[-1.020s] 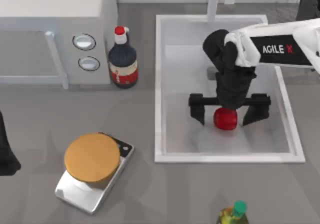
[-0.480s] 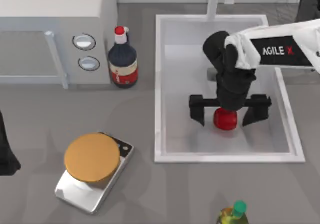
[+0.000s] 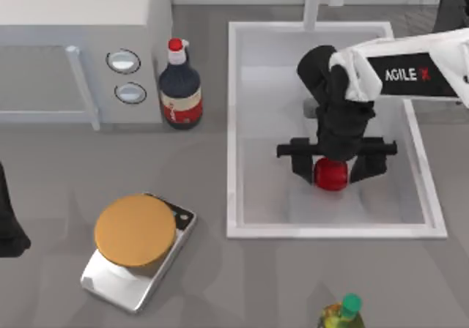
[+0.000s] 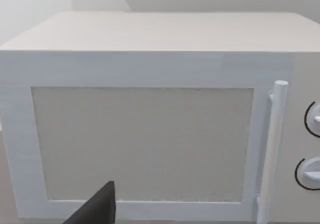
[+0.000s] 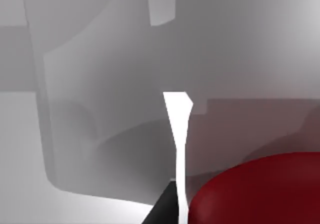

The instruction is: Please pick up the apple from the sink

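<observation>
Top view: the small glossy red rounded apple (image 3: 330, 174) lies on the floor of the large white rectangular sink (image 3: 233, 123), toward the basin's near wall. The right tool (image 3: 332, 168) stands directly over the fruit, its two black fingers (image 3: 300, 165) set narrow, one on each side, touching or nearly touching the red skin; whether the grip is firm cannot be judged. The straddling placement suits a sideways pinch across the fruit's widest part before any lift. The white right arm reaches in from the worktop's right edge and bends steeply down into the basin, wrist pointing at the floor. Right wrist view: the apple (image 5: 260, 194) sits close below the camera against the pale basin wall. The left arm stays parked at the worktop's left edge, facing the grey-white box-shaped microwave (image 4: 150, 119).
</observation>
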Controlling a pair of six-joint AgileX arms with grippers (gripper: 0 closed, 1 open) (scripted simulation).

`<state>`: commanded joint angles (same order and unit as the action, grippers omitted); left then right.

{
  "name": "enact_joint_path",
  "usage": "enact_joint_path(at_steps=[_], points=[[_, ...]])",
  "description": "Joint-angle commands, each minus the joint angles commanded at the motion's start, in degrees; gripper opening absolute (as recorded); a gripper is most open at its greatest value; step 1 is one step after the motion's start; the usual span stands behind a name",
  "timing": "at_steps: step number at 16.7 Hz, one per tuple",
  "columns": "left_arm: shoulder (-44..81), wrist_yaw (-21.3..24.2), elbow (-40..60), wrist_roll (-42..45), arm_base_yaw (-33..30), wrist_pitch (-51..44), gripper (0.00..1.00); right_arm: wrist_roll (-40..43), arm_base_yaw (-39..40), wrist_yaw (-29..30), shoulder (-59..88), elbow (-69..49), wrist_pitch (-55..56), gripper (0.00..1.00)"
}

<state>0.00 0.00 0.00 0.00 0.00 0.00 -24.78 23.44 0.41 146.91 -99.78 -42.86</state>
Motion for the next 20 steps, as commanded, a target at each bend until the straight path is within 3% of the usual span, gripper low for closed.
enact_joint_path(at_steps=[3,4,14,20], points=[[0.0,0.0,0.0,0.0,0.0,0.0,1.00,0.0,0.0,0.0,0.0,0.0,0.0,0.02],[0.0,0.0,0.0,0.0,0.0,0.0,1.00,0.0,0.0,0.0,0.0,0.0,0.0,0.00],[0.0,0.0,0.0,0.0,0.0,0.0,1.00,0.5,-0.2,1.1,-3.2,-1.5,-2.3,0.00],[0.0,0.0,0.0,0.0,0.0,0.0,1.00,0.3,0.0,1.2,-0.8,-18.2,-18.4,0.00]])
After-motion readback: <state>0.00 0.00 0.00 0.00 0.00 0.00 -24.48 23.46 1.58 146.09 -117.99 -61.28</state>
